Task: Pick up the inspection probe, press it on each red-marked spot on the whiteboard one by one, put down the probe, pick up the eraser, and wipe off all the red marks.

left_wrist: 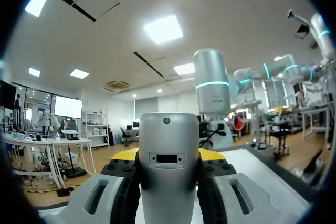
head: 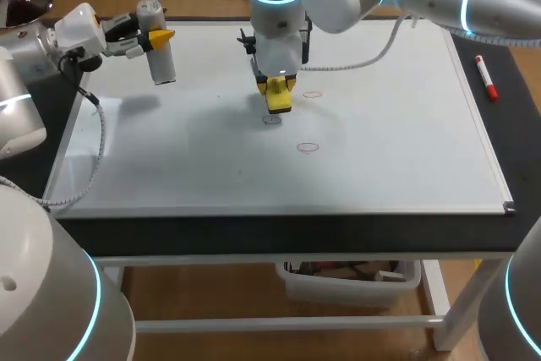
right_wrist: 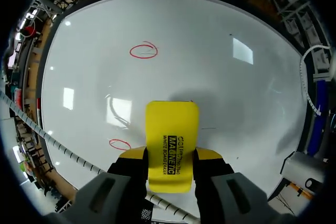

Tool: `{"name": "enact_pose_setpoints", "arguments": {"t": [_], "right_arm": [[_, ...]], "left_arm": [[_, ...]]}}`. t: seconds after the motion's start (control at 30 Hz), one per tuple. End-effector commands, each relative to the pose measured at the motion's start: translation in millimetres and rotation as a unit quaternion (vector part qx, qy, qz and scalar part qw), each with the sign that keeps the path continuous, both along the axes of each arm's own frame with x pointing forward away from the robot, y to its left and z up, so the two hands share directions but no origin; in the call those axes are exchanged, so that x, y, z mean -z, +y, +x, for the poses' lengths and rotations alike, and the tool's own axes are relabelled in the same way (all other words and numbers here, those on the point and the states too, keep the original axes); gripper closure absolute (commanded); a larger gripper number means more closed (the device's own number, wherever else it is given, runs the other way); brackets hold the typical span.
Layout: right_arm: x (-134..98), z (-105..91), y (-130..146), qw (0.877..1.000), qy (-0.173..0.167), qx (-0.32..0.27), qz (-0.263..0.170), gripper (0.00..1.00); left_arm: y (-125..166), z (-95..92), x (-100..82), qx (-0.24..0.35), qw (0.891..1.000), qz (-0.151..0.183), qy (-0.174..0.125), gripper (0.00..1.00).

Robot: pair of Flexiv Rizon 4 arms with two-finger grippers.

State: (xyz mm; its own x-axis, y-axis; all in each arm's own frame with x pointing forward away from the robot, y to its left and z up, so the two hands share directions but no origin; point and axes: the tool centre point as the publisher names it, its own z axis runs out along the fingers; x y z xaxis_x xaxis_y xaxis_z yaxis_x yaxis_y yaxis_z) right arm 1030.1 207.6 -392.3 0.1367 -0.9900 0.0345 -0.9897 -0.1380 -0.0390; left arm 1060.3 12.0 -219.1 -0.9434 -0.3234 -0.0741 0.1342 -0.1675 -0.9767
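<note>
eraser (head: 279, 99), yellow, is clamped from two sides between the fingers of the right gripper (head: 276, 84) near the middle of the whiteboard (head: 380, 166), its lower end a little above the board's surface. seen from the right wrist, the eraser (right_wrist: 170, 145) juts out ahead of the right gripper (right_wrist: 170, 157), with one red oval mark (right_wrist: 120, 144) just beside it and another (right_wrist: 144, 51) farther ahead on the board. from overhead, the two red ovals (head: 314, 94) (head: 308, 147) lie to the right of the eraser, and a faint grey ring (head: 271, 120) sits just below it. at the board's far left, the left gripper (head: 156, 38) is closed on the inspection probe (head: 157, 48), held upright. a red marker pen (head: 486, 78) lies on the dark table beyond the board's right edge.
</note>
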Motion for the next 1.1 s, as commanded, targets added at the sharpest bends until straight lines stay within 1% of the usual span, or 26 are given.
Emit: {"name": "enact_pose_setpoints", "arguments": {"t": [0.03, 0.13, 0.23, 0.4, 0.57, 0.73, 1.1], "right_arm": [[-1.9, 0.3, -0.6, 1.000, -0.001, -0.001, -0.002, 1.00], [-2.1, 3.5, -0.3, 1.000, 0.005, -0.008, -0.004, 1.00], [2.2, -0.1, 6.2, 1.000, 0.010, -0.016, -0.011, 1.00], [14.2, -10.4, 18.9, 0.999, 0.019, -0.030, 0.000, 1.00], [29.3, -16.8, 30.3, 0.999, 0.031, -0.042, 0.015, 1.00], [38.9, -21.0, 38.7, 0.998, 0.038, -0.050, 0.023, 1.00], [47.2, -22.6, 37.9, 0.997, 0.048, -0.057, 0.023, 1.00]], "left_arm": [[-0.9, -0.6, -0.4, -0.002, 1.000, -0.001, -0.001, 1.00], [-0.9, -0.6, -0.4, -0.002, 1.000, -0.001, -0.001, 1.00], [-0.9, -0.6, -0.4, -0.002, 1.000, -0.001, -0.001, 1.00], [-0.9, -0.6, -0.4, -0.002, 1.000, -0.001, -0.001, 1.00], [-0.9, -0.6, -0.4, -0.002, 1.000, -0.001, -0.001, 1.00], [-0.9, -0.6, -0.4, -0.002, 1.000, -0.001, -0.001, 1.00], [-0.9, -0.6, -0.4, -0.002, 1.000, -0.001, -0.001, 1.00]]}}
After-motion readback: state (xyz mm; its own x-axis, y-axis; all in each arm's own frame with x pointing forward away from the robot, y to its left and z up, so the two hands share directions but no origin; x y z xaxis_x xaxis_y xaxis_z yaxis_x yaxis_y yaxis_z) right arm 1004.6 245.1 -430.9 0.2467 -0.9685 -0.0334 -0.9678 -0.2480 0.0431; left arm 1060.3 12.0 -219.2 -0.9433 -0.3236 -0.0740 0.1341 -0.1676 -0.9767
